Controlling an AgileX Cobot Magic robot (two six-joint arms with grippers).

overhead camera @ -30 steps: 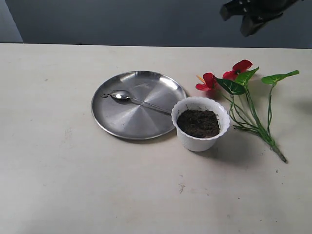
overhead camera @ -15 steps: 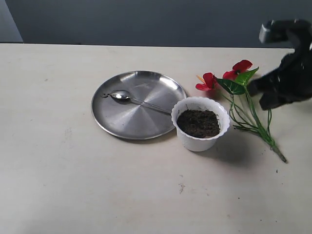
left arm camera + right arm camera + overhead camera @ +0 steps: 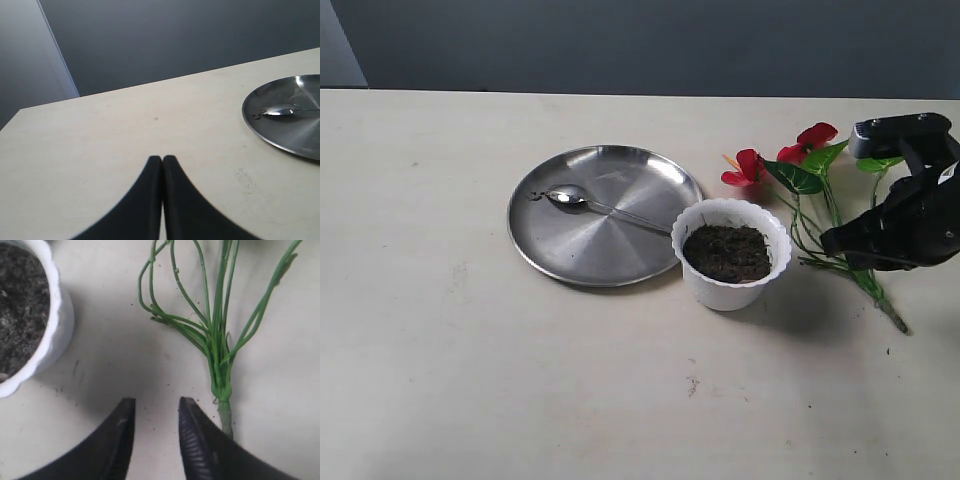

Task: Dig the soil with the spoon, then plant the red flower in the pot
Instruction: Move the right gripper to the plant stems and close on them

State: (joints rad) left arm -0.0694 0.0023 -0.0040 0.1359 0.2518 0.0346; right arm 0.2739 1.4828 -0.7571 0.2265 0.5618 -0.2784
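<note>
Hovering my parted right gripper [image 3: 154, 435] low over the table, I judge the red-bloomed artificial flower [image 3: 215, 347] light and floppy, best pinched at its bundled stem base just beside one fingertip.

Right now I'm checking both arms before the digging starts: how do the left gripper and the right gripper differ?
The left gripper has its fingers pressed together; the right gripper stands open with a gap. The left gripper hangs over bare table, the plate and spoon off to one side; the right gripper sits low by the flower stems, next to the pot. Both are black and hold nothing.
</note>
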